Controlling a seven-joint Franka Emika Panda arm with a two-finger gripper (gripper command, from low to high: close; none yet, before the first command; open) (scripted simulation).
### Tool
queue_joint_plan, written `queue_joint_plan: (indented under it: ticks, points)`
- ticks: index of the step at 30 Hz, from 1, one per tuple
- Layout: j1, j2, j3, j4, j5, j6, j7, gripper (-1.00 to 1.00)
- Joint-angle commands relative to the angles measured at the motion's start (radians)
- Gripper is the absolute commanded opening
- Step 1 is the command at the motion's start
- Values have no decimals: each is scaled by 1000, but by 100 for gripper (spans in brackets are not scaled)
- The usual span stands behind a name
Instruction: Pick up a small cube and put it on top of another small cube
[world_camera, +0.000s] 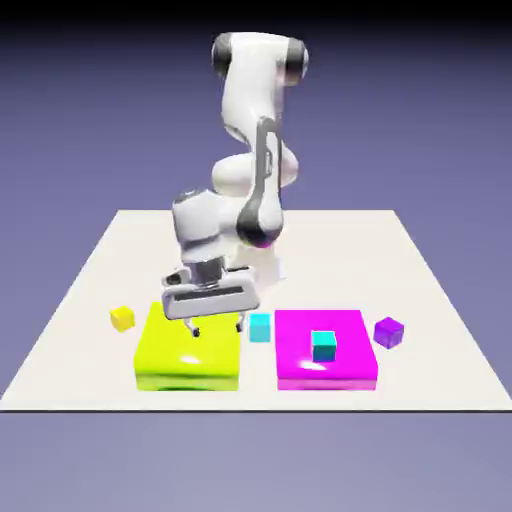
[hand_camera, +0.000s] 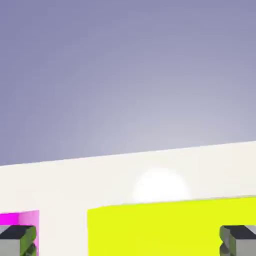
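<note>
The small cube (world_camera: 122, 318), tiny and plain yellow, rests on the white table at the exterior view's left, just beyond the left edge of a yellow-green slab (world_camera: 190, 352). My gripper (world_camera: 216, 325) hangs open over the far part of that slab, to the right of the small cube and apart from it. Nothing sits between its fingers. In the hand view the gripper (hand_camera: 128, 247) shows only its two grey fingertips (hand_camera: 17, 240) at the bottom corners, wide apart, with the yellow-green slab (hand_camera: 170, 227) between them. The small cube is out of the hand view.
A magenta slab (world_camera: 325, 368) lies right of the yellow-green one and carries a cyan cube (world_camera: 323, 345). Another cyan cube (world_camera: 260, 327) stands in the gap between the slabs. A purple cube (world_camera: 389, 332) sits at the far right. A strip of the magenta slab (hand_camera: 20, 219) shows in the hand view.
</note>
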Motion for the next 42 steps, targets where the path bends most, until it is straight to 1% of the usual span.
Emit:
queue_joint_plan:
  ticks: [1, 7, 20, 25, 28, 30, 36, 37, 38, 42]
  points:
    - [29, 36, -36, 16, 42, -15, -37, 0]
    - [192, 253, -249, 104, 283, -111, -251, 0]
    - [238, 724, -545, 81, 546, -399, -381, 0]
    - [62, 898, -560, 44, 515, -610, -244, 0]
    - [-47, 890, -592, -27, 495, -666, -180, 0]
    - [-53, 888, -594, -31, 494, -669, -176, 0]
    - [-152, 964, -401, 22, 669, -607, -232, 0]
    - [-152, 964, -401, 22, 669, -607, -232, -100]
    - [-152, 964, -401, 22, 669, -607, -232, -100]
    - [-78, 907, -546, -18, 538, -653, -190, -100]
